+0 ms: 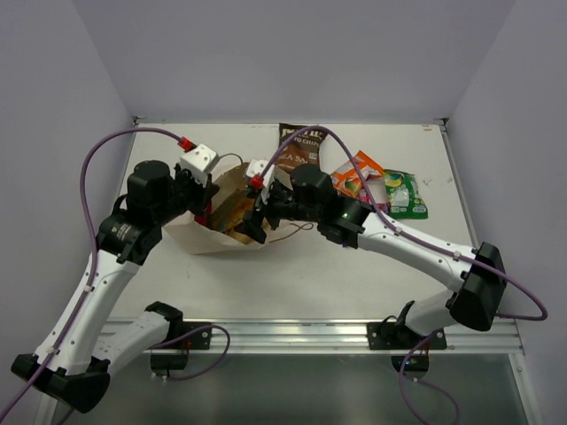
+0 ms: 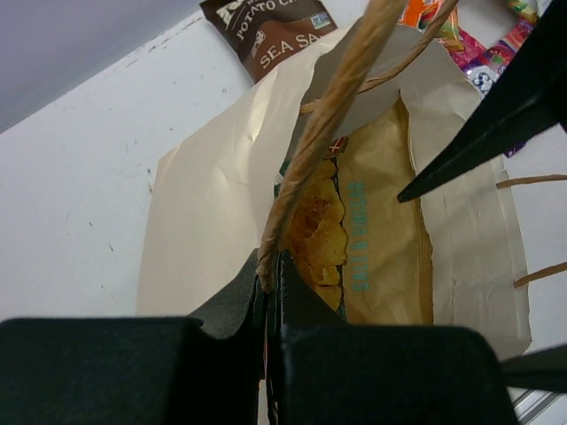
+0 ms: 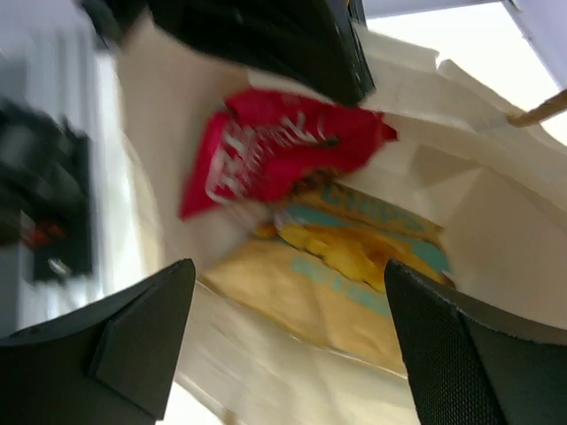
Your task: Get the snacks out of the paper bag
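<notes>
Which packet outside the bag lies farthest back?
The dark brown foil potato-chip packet, at the back edge; the orange foil packet and green foil packet lie rightward, nearer.

Matt creased paper bag [image 2: 213, 204] holds glossy red packet [image 3: 275, 150].

You've got a plain beige-tan paper bag [image 1: 190, 237] with a tan-brown twisted-cord handle [image 2: 328, 115]. Tan-yellow packet [image 3: 345, 266]: teal lettering, golden chip picture. Red packet [image 3: 275, 146]: white script, blurred. Dark brown packet [image 1: 299, 142]: white lettering. Orange packet [image 1: 354, 170]: some white and green print. Green packet [image 1: 407, 197]: white and yellow patches. Magenta-pink packet [image 2: 469, 51]: white marks. Your table [image 1: 310, 283] is white. Cables [image 1: 89, 168] are purple, with red connectors [image 1: 185, 142].
</notes>
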You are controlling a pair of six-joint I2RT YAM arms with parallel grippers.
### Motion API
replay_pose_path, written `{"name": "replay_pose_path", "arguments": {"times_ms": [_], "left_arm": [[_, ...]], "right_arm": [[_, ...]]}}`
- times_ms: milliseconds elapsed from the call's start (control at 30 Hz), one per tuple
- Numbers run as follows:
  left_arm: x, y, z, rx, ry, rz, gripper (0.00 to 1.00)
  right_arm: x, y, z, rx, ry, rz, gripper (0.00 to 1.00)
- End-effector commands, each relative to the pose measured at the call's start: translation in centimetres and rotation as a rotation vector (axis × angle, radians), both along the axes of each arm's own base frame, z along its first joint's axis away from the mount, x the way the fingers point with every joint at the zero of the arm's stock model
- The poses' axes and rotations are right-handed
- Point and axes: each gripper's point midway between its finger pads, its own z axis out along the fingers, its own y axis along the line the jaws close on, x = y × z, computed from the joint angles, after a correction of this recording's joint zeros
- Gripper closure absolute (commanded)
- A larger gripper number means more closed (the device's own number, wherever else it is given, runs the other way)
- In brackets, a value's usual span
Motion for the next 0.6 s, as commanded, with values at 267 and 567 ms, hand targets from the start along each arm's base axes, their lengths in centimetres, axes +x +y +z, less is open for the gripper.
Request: {"name": "replay_pose_path", "arguments": {"times_ms": [267,567], "left_arm": [[-0.1,0.5,3.4,-0.167,-0.039,0.121,1.0],[-0.3,0.8,4.2,-0.207,-0.051,0.153,1.0]], "right_arm": [[1.2,8.4,3.9,0.526,0.479,-0.31,0.06],[3.3,11.3,0.2,0.597,0.548,-0.38,0.06]]}}
